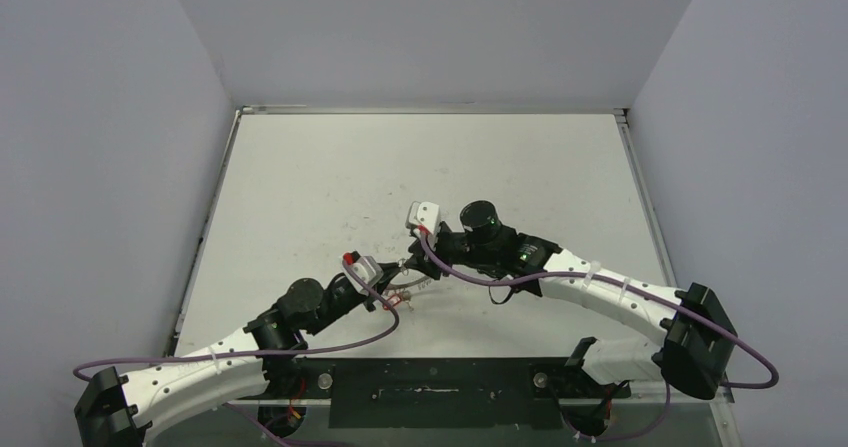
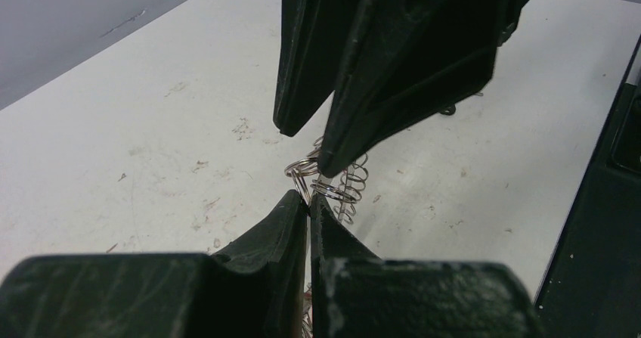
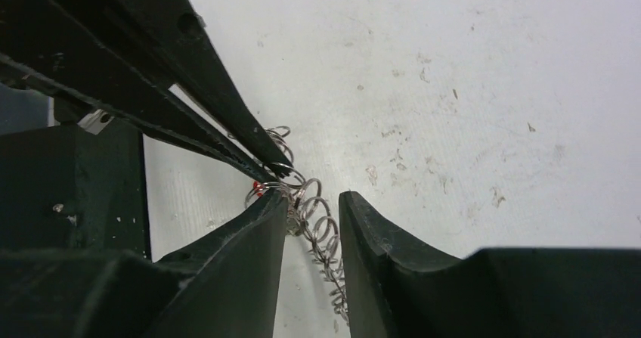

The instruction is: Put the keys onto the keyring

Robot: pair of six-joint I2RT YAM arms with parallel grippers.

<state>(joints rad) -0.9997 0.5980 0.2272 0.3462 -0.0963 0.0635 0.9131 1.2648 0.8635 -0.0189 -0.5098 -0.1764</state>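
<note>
Your left gripper (image 2: 309, 200) is nearest, its fingers pinched together on the edge of the keyring (image 2: 332, 192), a silvery tangle of wire loops at the near middle of the table (image 1: 300, 187). Just beyond, your right gripper (image 3: 313, 198) meets it tip to tip, fingers apart, straddling the same loops.

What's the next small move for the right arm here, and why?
Probably close the right fingers on the keyring. They stand open around its wire coils, while the left fingers are shut on its edge from the other side. A second grip would likely steady it; no key shows in these views.
</note>
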